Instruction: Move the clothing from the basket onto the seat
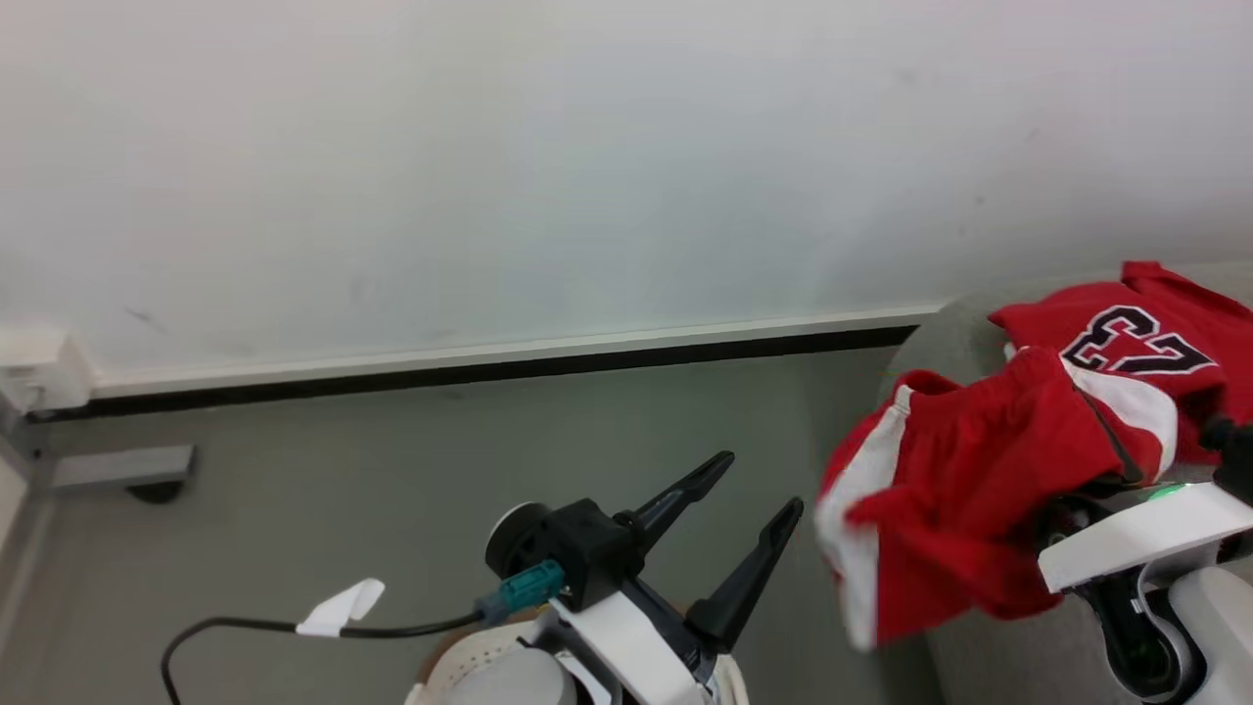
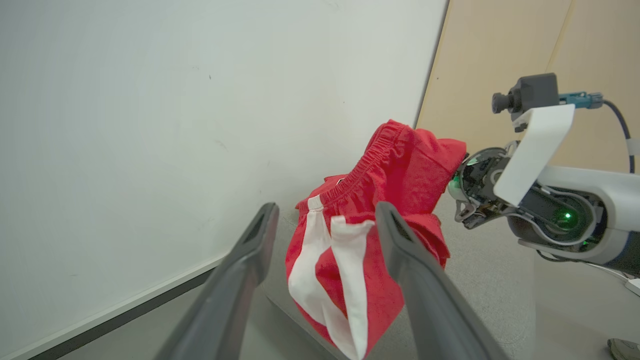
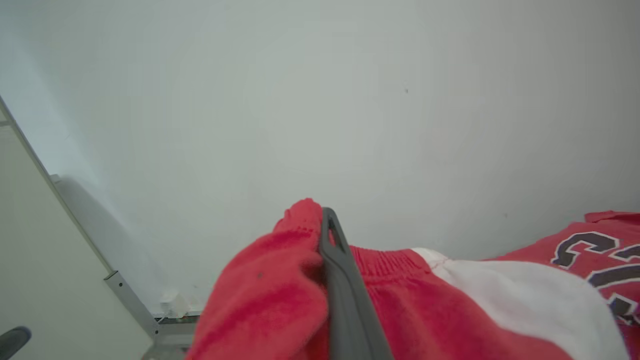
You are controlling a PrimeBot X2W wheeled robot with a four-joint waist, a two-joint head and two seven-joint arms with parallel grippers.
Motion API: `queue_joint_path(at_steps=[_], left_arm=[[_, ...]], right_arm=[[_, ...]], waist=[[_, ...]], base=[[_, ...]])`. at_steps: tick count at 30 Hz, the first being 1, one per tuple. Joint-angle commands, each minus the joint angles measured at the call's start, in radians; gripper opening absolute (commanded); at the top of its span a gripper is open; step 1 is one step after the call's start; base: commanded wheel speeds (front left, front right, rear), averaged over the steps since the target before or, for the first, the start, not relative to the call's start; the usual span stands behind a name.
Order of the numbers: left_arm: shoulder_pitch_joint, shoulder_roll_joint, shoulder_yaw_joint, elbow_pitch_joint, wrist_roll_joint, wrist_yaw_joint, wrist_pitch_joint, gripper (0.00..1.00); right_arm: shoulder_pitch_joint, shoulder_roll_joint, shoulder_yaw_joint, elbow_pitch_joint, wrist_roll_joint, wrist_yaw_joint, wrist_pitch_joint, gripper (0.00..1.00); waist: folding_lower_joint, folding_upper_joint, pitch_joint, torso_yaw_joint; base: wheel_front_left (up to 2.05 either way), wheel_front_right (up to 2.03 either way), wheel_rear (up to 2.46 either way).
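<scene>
Nearly there: red shorts (image 1: pixel 959 490) pinched in my right gripper (image 3: pixel 322 235), at the left edge of the seat (image 1: pixel 945 338).
My right fingers are clamped on the waistband. One leg dangles past the seat's left edge over the floor (image 1: pixel 392 470), while the numbered jersey (image 1: pixel 1145 333) lies farther back on the seat. My left gripper (image 1: pixel 762 480) is spread and holds nothing, above the basket (image 1: pixel 460 661) at the near left. To do this well, I judge I should go right until the dangling leg is over the seat, lower until the cloth rests, and only then let go. Otherwise it may slide off.
</scene>
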Motion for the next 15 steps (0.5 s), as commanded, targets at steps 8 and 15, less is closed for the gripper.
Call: queue_joint_path(at_steps=[8, 15], left_arm=[[-0.032, 0.005, -0.023, 0.006, 0.040, -0.006, -0.024, 1.00], [-0.053, 0.005, -0.038, 0.038, 0.065, -0.006, -0.033, 1.00]], right_arm=[[0.079, -0.014, -0.108, -0.092, -0.038, -0.002, -0.002, 0.00], [0.108, -0.005, -0.159, -0.153, -0.069, -0.002, 0.023, 0.00]], waist=[[0.0000, -0.0001, 0.064, -0.208], [0.0000, -0.0001, 0.094, -0.278]], base=[[0.00, 0.00, 0.00], [0.00, 0.00, 0.00]])
